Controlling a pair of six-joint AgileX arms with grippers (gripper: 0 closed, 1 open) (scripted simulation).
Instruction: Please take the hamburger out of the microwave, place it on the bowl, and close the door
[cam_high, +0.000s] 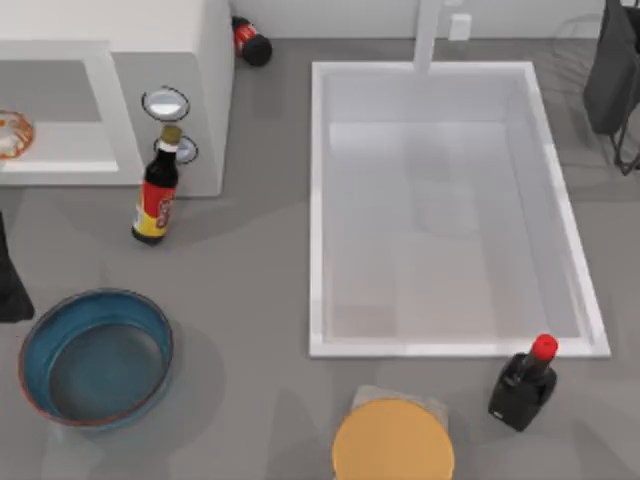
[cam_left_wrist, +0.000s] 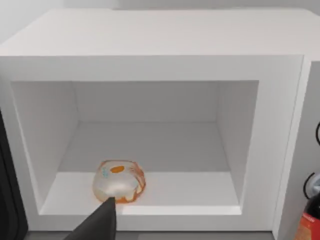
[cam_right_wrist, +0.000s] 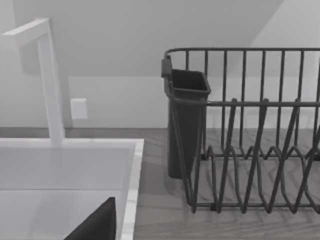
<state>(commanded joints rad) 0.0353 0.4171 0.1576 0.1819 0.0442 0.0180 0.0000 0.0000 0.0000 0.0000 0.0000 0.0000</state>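
The microwave (cam_high: 150, 60) stands open at the table's far left, its white cavity holding the hamburger (cam_left_wrist: 119, 181), a small whitish bun with orange-brown edges that sits near the front lip of the chamber floor, toward one side wall. From above, the same bun (cam_high: 12, 135) peeks out at the frame's left edge. The left gripper (cam_left_wrist: 97, 225) hovers just in front of the opening, close to the hamburger; one dark finger shows, so how far the tool is spread, or whether it has hold of anything, cannot be told. A soy sauce bottle (cam_high: 157, 190) stands upright before the dial panel. The teal-blue bowl (cam_high: 95, 357) waits at the near left with nothing in it. The white sink basin (cam_high: 450, 210) fills the table's middle, also bare inside. A round orange disc (cam_high: 393, 440) and a red-capped black bottle (cam_high: 523, 383) sit along the near edge. The right gripper (cam_right_wrist: 95, 225) is parked at the far right beside a dark wire dish rack (cam_right_wrist: 250, 135) with its cutlery cup (cam_right_wrist: 185, 120).
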